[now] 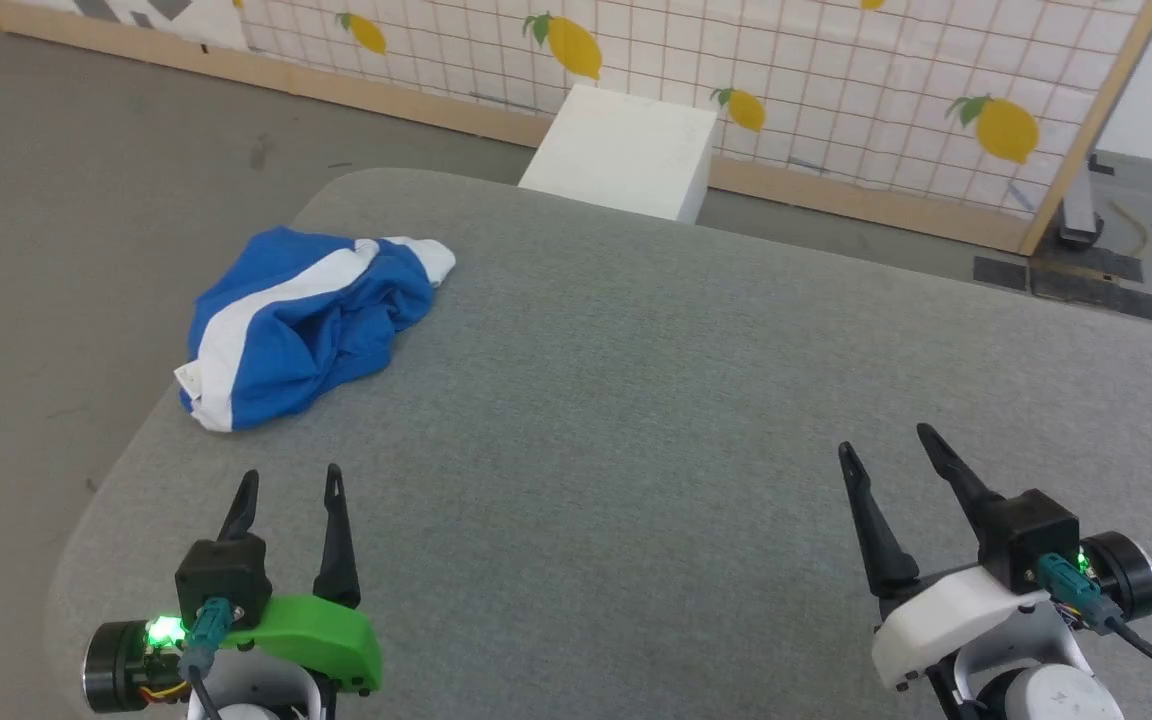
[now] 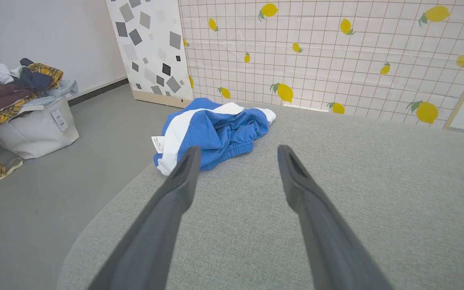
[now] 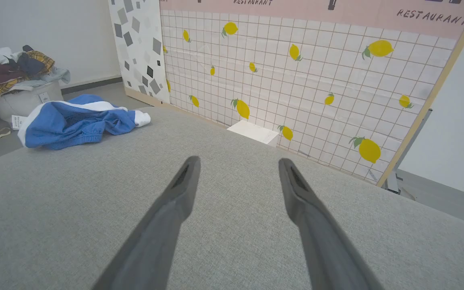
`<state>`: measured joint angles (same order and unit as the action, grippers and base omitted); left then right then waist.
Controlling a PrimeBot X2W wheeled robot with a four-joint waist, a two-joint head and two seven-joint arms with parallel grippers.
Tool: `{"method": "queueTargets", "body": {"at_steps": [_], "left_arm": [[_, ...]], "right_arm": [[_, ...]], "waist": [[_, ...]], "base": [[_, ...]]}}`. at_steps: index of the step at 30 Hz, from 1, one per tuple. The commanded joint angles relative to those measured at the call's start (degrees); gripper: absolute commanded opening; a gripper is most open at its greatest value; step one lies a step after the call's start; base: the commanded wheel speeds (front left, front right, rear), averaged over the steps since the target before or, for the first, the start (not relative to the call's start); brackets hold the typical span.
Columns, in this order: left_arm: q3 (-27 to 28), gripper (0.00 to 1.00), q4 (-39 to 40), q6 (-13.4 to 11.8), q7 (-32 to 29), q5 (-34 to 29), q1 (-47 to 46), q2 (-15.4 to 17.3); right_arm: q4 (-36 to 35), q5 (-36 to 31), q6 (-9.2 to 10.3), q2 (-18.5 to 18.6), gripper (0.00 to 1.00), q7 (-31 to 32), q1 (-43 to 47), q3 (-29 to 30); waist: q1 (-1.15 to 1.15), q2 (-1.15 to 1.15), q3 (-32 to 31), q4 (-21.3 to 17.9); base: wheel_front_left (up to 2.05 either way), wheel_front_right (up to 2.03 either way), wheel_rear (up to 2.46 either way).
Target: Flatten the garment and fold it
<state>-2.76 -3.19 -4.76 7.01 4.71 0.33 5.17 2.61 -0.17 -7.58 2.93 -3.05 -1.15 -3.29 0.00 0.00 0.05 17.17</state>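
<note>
One garment (image 1: 306,320); one white box (image 1: 626,150); two pincers: left pincer (image 1: 292,472), right pincer (image 1: 884,438).

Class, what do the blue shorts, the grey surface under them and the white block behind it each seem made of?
Blue shorts: soft matte fabric, probably a knit; they slump in loose folds. Grey surface: seemingly a matte woven or felt-like covering, with fine speckled grain. White block: smooth, matte, sharp-edged; perhaps foam or painted board, unclear.

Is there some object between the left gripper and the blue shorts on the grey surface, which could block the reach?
Nothing visible stands in the way. The left gripper, open and empty, points toward the crumpled garment, which lies near the left edge of the grey padded surface. Between them there is just bare grey cover.
</note>
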Motion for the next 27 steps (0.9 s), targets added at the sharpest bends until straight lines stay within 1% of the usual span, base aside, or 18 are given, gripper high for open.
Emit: {"method": "queueTargets", "body": {"at_steps": [1, 27], "left_arm": [[-0.2, 1.00, -0.1, -0.5, 0.6, 0.3, -0.4, 0.4], [0.2, 1.00, -1.9, -3.1, 3.7, 3.3, 0.7, 1.6]], "right_arm": [[0.2, -0.7, 0.04, 0.0, 1.00, -0.5, -0.6, -0.3], [1.5, 0.4, 0.06, 0.0, 1.00, -2.2, -1.0, -1.5]], "waist": [[0.00, 0.00, 0.1, 0.8], [0.00, 0.00, 0.3, 7.7]], "base": [[0.00, 0.00, 0.00], [0.00, 0.00, 0.00]]}}
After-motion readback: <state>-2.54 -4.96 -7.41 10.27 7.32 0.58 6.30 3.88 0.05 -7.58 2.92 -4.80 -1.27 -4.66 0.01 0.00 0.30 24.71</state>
